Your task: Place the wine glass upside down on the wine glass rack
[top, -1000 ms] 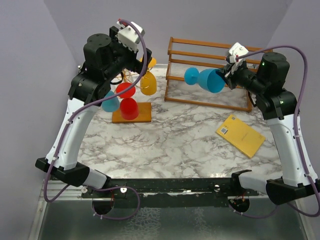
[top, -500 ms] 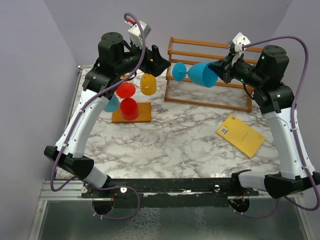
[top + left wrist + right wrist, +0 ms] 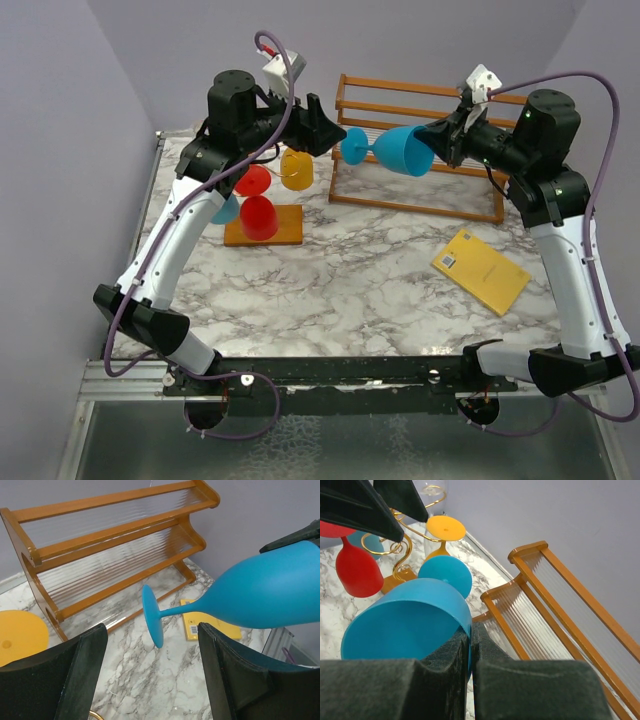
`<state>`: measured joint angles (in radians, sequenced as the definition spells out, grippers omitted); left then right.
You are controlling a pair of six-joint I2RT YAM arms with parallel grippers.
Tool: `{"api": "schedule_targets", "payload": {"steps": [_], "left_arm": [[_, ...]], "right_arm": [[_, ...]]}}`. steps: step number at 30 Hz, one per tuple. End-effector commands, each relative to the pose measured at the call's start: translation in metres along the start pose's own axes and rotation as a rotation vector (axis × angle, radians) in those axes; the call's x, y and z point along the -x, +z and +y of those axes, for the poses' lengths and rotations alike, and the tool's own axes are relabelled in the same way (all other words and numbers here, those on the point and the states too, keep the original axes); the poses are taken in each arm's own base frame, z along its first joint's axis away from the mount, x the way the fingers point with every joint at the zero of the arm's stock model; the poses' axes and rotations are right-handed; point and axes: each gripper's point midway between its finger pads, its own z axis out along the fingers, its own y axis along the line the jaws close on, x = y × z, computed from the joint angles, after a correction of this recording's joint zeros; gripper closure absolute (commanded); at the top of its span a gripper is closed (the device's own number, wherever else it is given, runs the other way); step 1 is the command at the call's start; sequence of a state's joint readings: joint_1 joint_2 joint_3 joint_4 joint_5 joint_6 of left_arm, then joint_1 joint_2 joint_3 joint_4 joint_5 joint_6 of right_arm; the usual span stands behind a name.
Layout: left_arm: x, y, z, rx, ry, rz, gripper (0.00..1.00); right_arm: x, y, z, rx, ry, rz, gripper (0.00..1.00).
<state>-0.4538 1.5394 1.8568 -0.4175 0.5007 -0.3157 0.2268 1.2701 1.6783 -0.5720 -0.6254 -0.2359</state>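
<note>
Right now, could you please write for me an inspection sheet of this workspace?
Surface: marble-pattern table, level.
Job's things: blue wine glass held sideways in the air, foot toward the left arm; wine glass rack carries red, yellow and teal glasses upside down.
Clutter: yellow booklet lying flat; wooden slatted shelf at the back.
Grippers: right pincer shut on the glass's rim; left pincer open, facing the foot, not touching it.
Cables: purple cables along both arms, clear of the glass.
Surroundings: plain lilac walls; nothing else seen.

Lab bench [image 3: 350, 290], plain lilac walls [image 3: 60, 130]
</note>
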Motion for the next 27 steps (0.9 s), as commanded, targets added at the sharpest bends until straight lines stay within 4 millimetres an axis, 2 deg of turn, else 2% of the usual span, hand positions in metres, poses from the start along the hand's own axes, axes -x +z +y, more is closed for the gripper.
{"api": "schedule_targets", "payload": {"steps": [1,7,16,27], "left_arm": [[-0.003,0.006,-0.002,-0.022,-0.032,-0.008,0.25],[-0.016,0.012,0.000,-0.035,-0.094,0.013,0.31],[-0.031,0.018,-0.006,-0.092,-0.172,0.046,0.53],[-0.042,0.022,-0.008,-0.126,-0.195,0.070,0.64]], "right_arm": [[0.021,-0.004,0.007,0.038,-0.006,-0.053,0.97],[0.029,-0.008,0.014,0.065,-0.003,-0.069,0.97],[0.030,-0.009,0.016,0.074,-0.001,-0.074,0.97],[0.028,-0.008,0.015,0.073,-0.004,-0.074,0.97]]}}
